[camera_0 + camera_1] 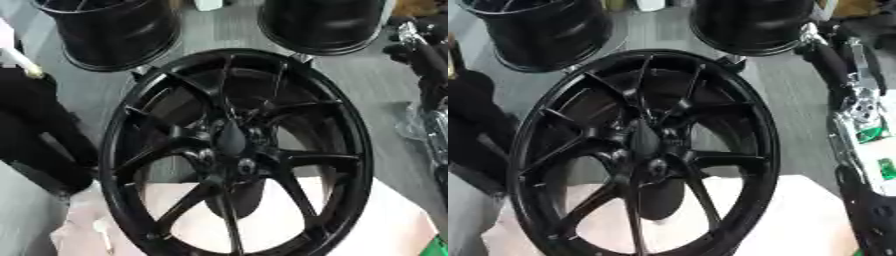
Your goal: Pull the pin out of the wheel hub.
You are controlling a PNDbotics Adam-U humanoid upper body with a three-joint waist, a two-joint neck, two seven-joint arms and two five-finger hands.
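- Wheel hub: large glossy black spoked alloy wheel hub [234,150] fills the frame centre, over a pale sheet [385,225].
- Pin: possibly the small round piece [247,165] at the hub centre; indistinct.
- Right arm [855,105]: black and silver, right edge; fingers cannot be made out.
- Two black rims [114,30] at top.

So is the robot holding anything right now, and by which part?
Nothing, as far as shows. The wheel stands untouched; the right arm is beside it, apart from it, and no hand can be made out.
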